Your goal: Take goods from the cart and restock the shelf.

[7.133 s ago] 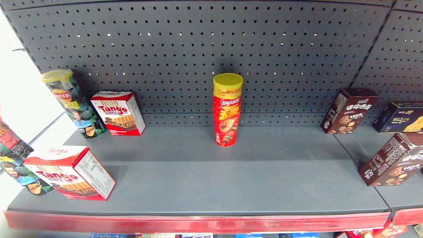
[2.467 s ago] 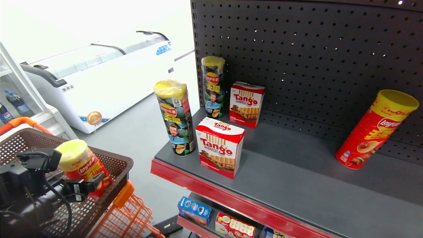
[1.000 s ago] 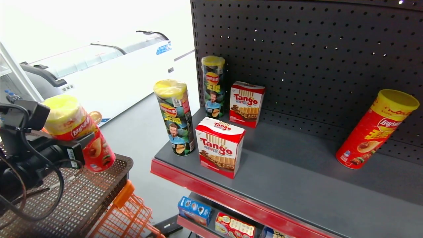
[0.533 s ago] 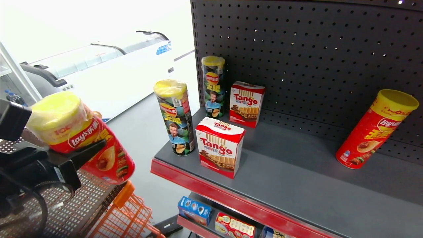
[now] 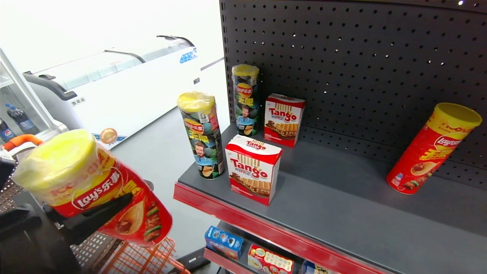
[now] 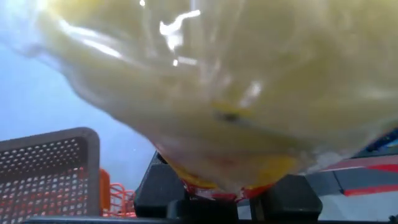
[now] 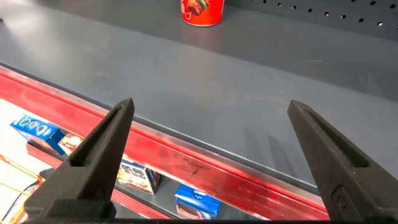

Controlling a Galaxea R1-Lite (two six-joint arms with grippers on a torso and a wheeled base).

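My left gripper (image 5: 87, 213) is shut on a red chip can with a yellow lid (image 5: 95, 190), held tilted in the air above the cart (image 5: 125, 255) at the lower left, left of the shelf (image 5: 342, 213). The can's lid (image 6: 236, 87) looms large in the left wrist view, with the gripper's black fingers (image 6: 168, 190) under it. A second red chip can (image 5: 432, 150) stands on the shelf by the pegboard. My right gripper (image 7: 217, 155) is open in front of the shelf's red edge (image 7: 186, 155), with that red can (image 7: 202, 11) far behind.
Two dark chip cans (image 5: 201, 135) and two red and white wafer boxes (image 5: 253, 169) stand at the shelf's left end. The shelf's middle is bare. Small boxes (image 5: 224, 243) sit on the lower shelf. A white chest freezer (image 5: 114, 87) stands behind the cart.
The head camera turned from the shelf front toward the cart. My left gripper lifted the red can out of the cart's basket and brought it up and nearer to the camera.
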